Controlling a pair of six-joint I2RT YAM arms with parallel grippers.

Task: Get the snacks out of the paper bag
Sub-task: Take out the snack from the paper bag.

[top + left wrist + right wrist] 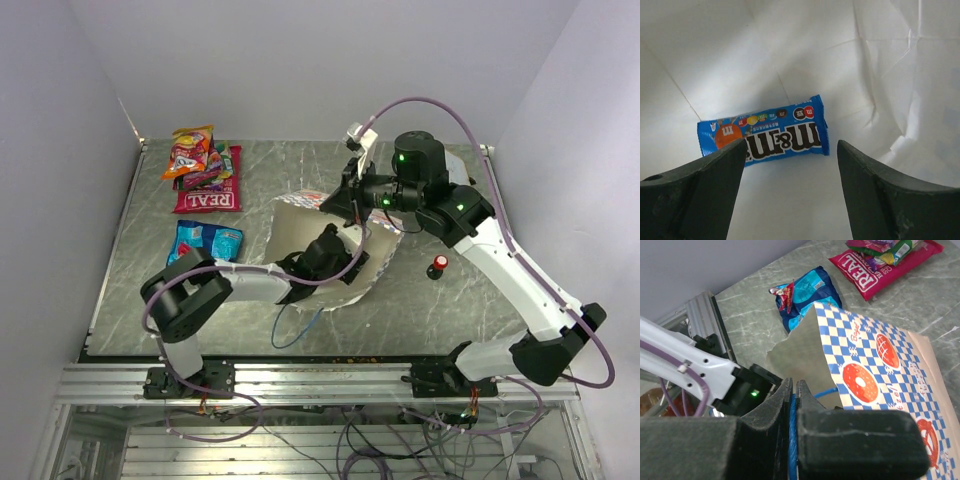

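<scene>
The paper bag (292, 222) lies on its side mid-table, its mouth held open; its blue-and-white checkered side shows in the right wrist view (880, 355). My left gripper (791, 146) is open inside the bag, just short of a blue M&M's packet (765, 136) lying on the cream inner wall. In the top view its black wrist (326, 255) sits at the bag's mouth, fingers hidden. My right gripper (794, 386) is shut on the bag's blue cord handle (792, 420) and holds it up (350, 200). Outside lie a red "REAL" packet (209, 192), an orange packet (188, 150), pink-purple bags (207, 168) and a blue bag (205, 241).
A small red-and-black knob (438, 266) stands right of the bag. The second blue cord handle (298, 330) trails on the table near the front edge. Walls close in the left, far and right sides.
</scene>
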